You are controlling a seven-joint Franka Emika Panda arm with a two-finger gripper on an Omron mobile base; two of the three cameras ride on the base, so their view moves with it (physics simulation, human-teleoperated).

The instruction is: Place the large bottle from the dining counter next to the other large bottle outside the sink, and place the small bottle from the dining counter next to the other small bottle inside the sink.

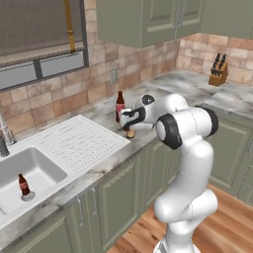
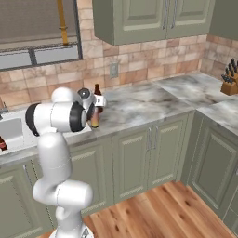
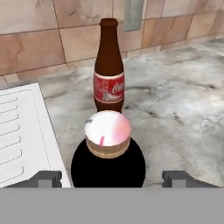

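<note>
Hand view: pink-orange slim bottle (image 3: 108,131), upright between released, spread gripper (image 3: 111,178) fingertips; dark brown red-labelled glass bottle (image 3: 109,65) just behind, on marbled counter (image 3: 175,100).

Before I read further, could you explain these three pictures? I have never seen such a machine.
It is a white robot arm in a simulated kitchen. Two pictures come from cameras behind it, on its left and right; the third looks along its gripper. The jaws stand wide on either side of a pink-orange bottle, seen from above, standing on the marbled counter just in front of a brown bottle, beside the drainboard. I cannot tell if they touch it. A small bottle stands in the sink.
</note>
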